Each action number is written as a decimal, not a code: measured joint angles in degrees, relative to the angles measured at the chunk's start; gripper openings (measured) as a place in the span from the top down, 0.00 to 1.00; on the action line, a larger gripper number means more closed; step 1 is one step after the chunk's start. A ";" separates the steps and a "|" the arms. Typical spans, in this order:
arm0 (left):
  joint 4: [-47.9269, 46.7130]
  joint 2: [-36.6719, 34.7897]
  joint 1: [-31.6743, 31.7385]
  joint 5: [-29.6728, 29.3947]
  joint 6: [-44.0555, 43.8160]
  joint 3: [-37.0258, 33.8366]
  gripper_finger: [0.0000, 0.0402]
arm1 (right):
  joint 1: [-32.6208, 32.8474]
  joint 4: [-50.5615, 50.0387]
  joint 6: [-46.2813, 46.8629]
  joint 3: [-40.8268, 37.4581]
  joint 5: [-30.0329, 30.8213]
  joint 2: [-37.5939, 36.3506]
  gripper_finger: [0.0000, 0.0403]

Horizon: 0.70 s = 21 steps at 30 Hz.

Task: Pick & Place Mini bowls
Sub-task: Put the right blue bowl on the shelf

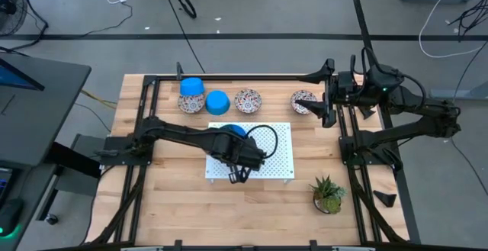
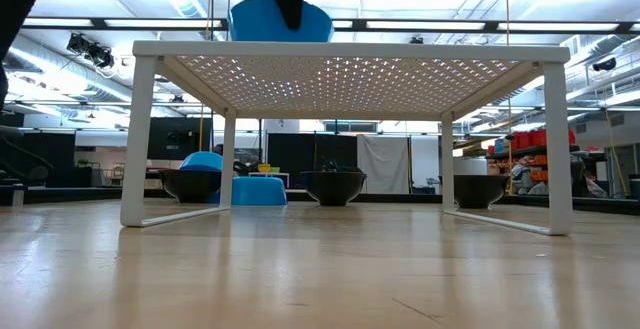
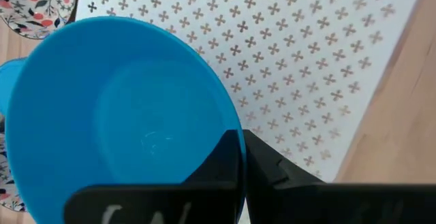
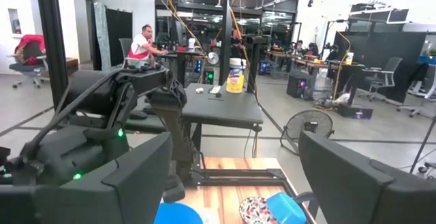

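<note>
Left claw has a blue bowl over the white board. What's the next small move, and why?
Probably lower it straight down, then open. The left claw is shut on the blue bowl's rim, and the low view shows that bowl at the perforated board's top, though whether it touches is unclear. The right claw waits open, aside.

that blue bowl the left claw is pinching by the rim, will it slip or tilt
The blue bowl looks smooth and glossy, so it may slide in the left claw. It is held at one rim spot only, so it probably tilts easily. It seems thin and light, likely rigid enough to keep its shape.
</note>
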 joint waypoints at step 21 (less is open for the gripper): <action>2.26 2.94 -0.31 3.77 -3.63 -0.05 0.87 | -0.02 -1.20 -0.22 -0.02 0.00 -0.02 0.20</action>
